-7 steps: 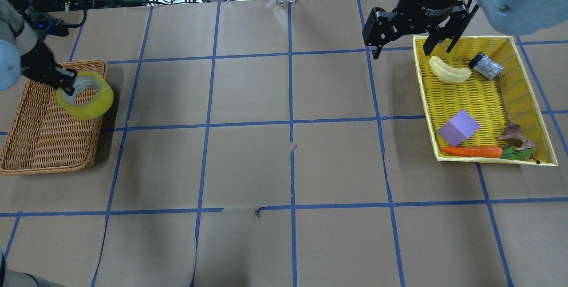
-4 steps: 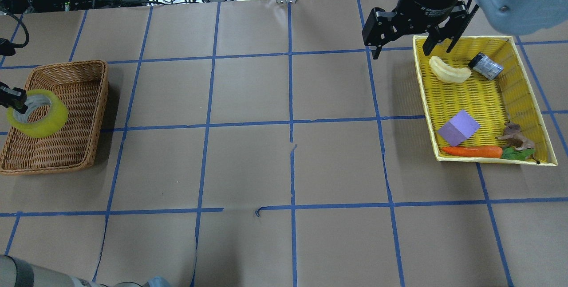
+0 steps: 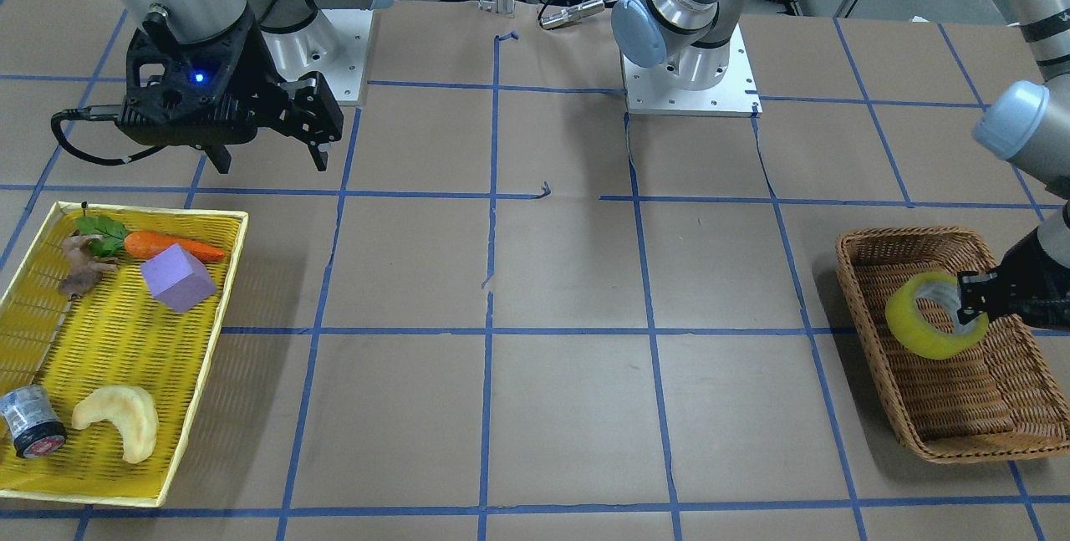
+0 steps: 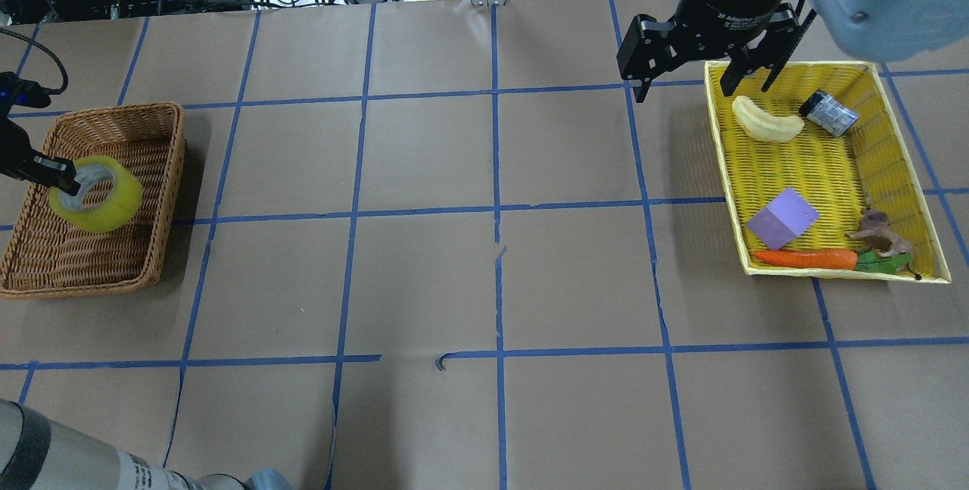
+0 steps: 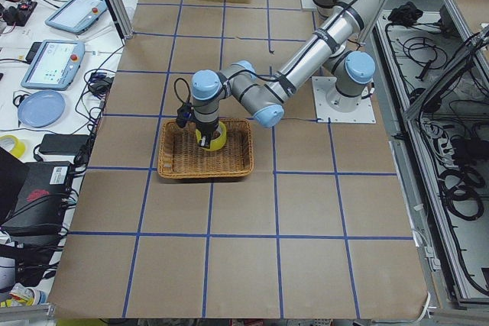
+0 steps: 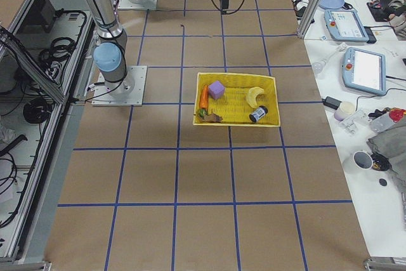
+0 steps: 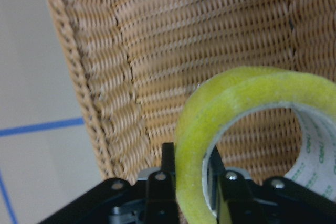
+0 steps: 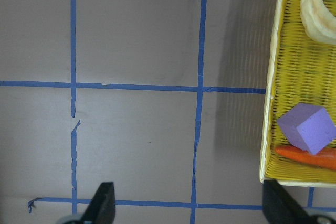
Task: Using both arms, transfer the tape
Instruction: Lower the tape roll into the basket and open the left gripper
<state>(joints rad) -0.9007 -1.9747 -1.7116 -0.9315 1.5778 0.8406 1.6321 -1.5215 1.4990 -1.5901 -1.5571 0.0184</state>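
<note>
The yellow tape roll (image 4: 102, 201) hangs over the brown wicker basket (image 4: 171, 172) at the table's left end. My left gripper (image 4: 66, 178) is shut on its wall, one finger inside the core and one outside, as the left wrist view shows (image 7: 190, 174). The tape (image 7: 231, 108) there is tilted on edge above the basket floor (image 7: 105, 103). The tape (image 3: 926, 325), the left gripper (image 3: 970, 307) and the basket (image 3: 868, 340) also show in the front view. My right gripper (image 4: 685, 87) is open and empty, high over the table beside the yellow tray (image 4: 825, 164). It also shows in the front view (image 3: 272, 160).
The yellow tray (image 3: 109, 357) holds a purple cube (image 4: 783, 218), a carrot (image 4: 806, 258), a banana-shaped piece (image 4: 766, 124), a small grey cylinder (image 4: 830, 112) and a brown figure (image 4: 878, 232). Cables and devices lie beyond the table's far edge.
My left gripper carried the tape from the basket's right rim leftward over the basket, then back a little to the right. The right arm has not moved.
</note>
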